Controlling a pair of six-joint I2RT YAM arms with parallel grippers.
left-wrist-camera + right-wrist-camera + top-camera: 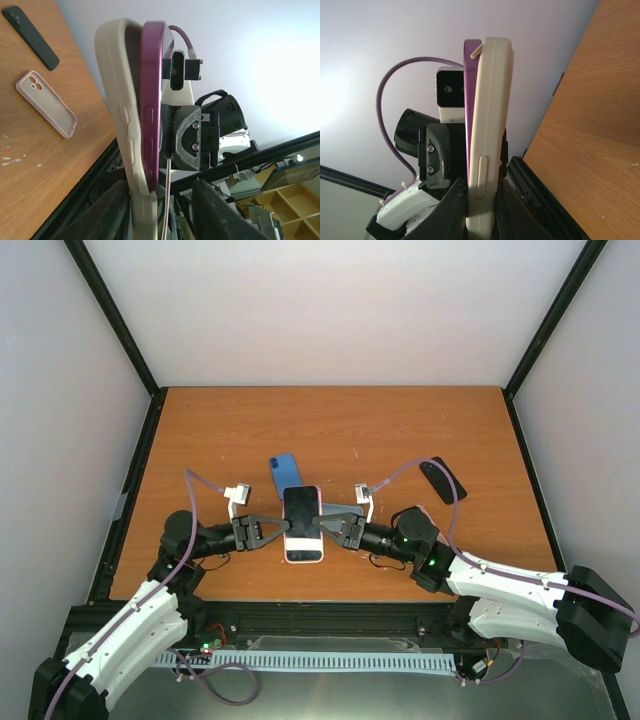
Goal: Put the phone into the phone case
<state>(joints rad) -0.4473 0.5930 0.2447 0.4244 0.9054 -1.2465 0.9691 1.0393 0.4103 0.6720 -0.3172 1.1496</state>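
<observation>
The phone (302,518), purple-edged with a dark screen, is held off the table, partly seated in a cream phone case (304,558). In the left wrist view the case (119,115) bows away from the phone (152,95) along its upper part. My right gripper (336,528) is shut on the case (487,125) and the phone (469,90) from the right; its fingers (451,212) press both sides. My left gripper (272,531) is at the left edge. Its jaws stand open: one finger (102,215) touches the case and the other stands apart.
A blue case or phone (287,471) lies just behind the held phone. A black one (443,480) lies at the right, also showing in the left wrist view (31,36). A pink case (47,102) lies open side up on the table.
</observation>
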